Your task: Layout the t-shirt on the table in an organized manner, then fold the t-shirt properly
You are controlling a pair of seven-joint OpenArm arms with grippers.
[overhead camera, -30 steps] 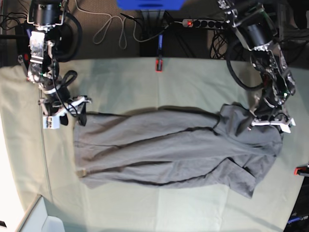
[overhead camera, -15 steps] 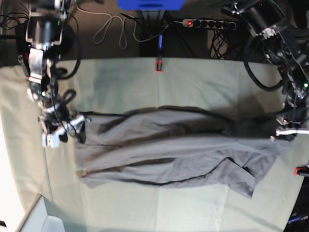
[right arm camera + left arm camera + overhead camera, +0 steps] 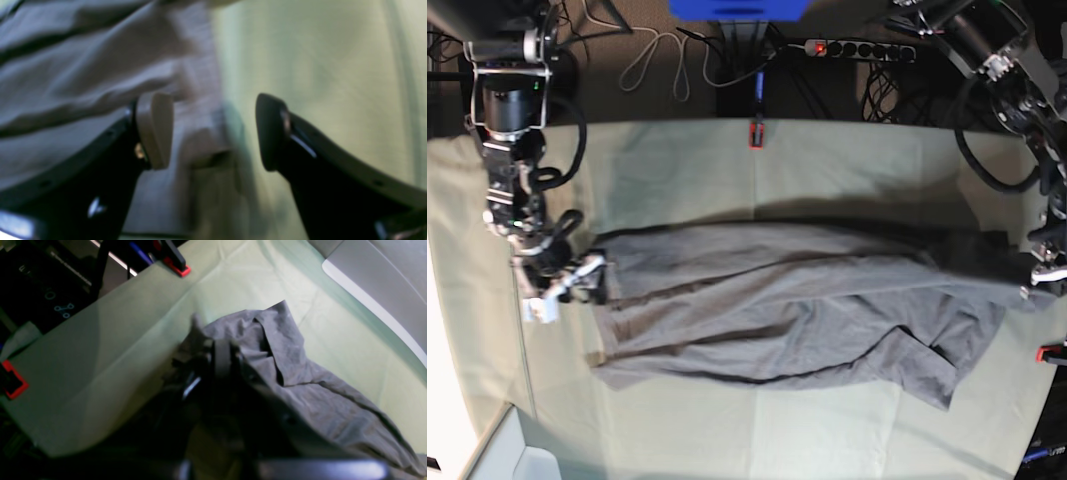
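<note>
The table, draped in pale grey-green cloth, carried the dark grey t-shirt stretched lengthwise across its middle, and that stretch was the change: a second earlier the garment's end on the base view's right had sat bunched in a hump, whereas now it was drawn out flatter toward that edge, with one loose flap folded over on the near side. The left gripper had travelled outward to the table's edge, its jaws clamped on the t-shirt, which the left wrist view showed gathered around the fingers. That pull suggested the laying-out step was well under way but unfinished, since long creases ran along the fabric. At the opposite end the right gripper stood with its jaws wide apart and gripped nothing; in the right wrist view the garment's hem lay under and between the fingertips, one over cloth, the other over bare table, though blur hid whether they touched.
</note>
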